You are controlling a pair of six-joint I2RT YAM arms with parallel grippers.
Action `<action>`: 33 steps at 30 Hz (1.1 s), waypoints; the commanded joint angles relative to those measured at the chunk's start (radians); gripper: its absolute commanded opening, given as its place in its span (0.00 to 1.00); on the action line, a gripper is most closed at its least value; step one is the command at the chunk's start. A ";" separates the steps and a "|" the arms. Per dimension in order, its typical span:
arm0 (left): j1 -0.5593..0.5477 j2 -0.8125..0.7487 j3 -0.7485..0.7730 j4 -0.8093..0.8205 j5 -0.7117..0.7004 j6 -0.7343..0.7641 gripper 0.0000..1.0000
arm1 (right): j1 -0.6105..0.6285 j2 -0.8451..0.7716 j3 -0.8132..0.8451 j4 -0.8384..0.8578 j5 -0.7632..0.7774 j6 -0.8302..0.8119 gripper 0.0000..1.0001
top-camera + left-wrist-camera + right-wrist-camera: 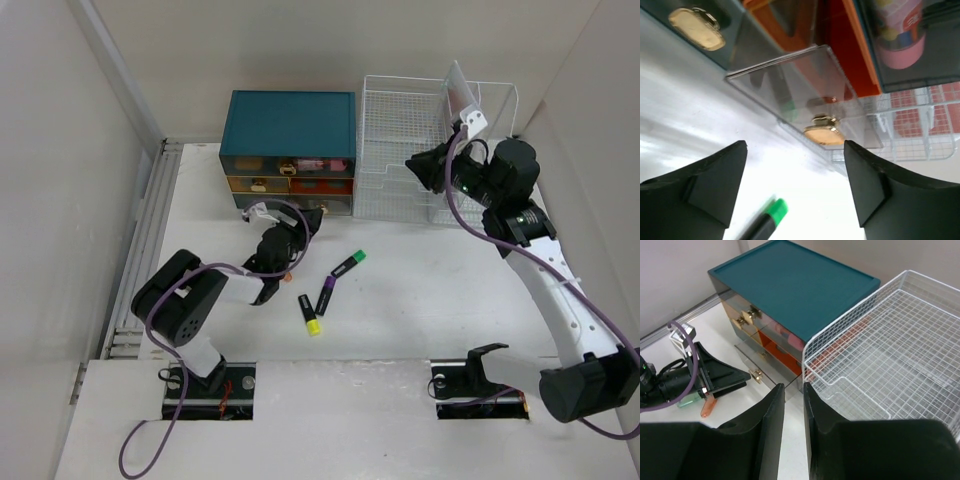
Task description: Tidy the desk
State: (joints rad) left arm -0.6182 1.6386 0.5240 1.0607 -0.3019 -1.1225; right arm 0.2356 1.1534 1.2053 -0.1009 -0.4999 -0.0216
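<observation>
Desk (pixel 430 285) = white tabletop under everything, runs from arm bases to back wall. The teal drawer box (pixel 290 122) + white wire rack (pixel 420 120) stand along its far edge. Loose mid-desk: green-capped marker (pixel 348 264), purple marker (pixel 325 296), yellow highlighter (pixel 310 314), near each other, none touching as far as I can see

L gripper (pixel 795 147) sits low over desk just in front of box, fingers spread wide, nothing betw them. It faces a clear drawer (pixel 805 95) pulled out of the bottom row, gold knob (pixel 823 131) straight ahead, not touched. Drawer looks empty. A small orange item (pixel 707 407) lies by the L wrist, can't tell what it is

R gripper (pixel 794 387) is up high by the rack's front edge, fingers almost together, thin slit only, empty

Key relation: pens lie to the right + base-ward of L gripper, close by, and well apart from R gripper. So L arm is nearer by a lot. Green-capped marker's long axis runs diagonal, cap far-right, body near-left; purple one roughly parallel. L fingers point at the box, so prob it must turn off the drawer + rotate wrist to close across the marker body, not along it

Risk: the swing could clip the drawer front or nudge the orange item
</observation>
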 commanded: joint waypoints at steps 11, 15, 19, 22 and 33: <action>-0.109 -0.440 -0.122 -0.132 0.001 0.228 0.94 | 0.007 0.078 -0.026 -0.173 -0.555 -0.586 0.58; -0.118 -0.689 -0.144 -0.313 0.084 0.280 0.93 | 0.109 0.236 0.036 -0.442 -0.484 -0.909 0.58; -0.118 -0.914 -0.023 -0.646 0.075 0.397 0.92 | 0.250 0.316 0.051 -0.465 -0.307 -0.983 0.57; -0.118 -0.999 0.138 -0.893 0.066 0.593 0.90 | 0.361 0.357 0.051 -0.465 -0.174 -0.992 0.54; -0.118 -1.146 0.191 -1.130 -0.128 1.013 0.85 | 0.519 0.567 0.096 -0.462 0.090 -0.960 0.54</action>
State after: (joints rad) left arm -0.7322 0.5533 0.7773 -0.0277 -0.3511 -0.2390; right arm 0.7326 1.6798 1.2560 -0.5499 -0.5011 -0.9672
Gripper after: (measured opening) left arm 0.863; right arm 0.541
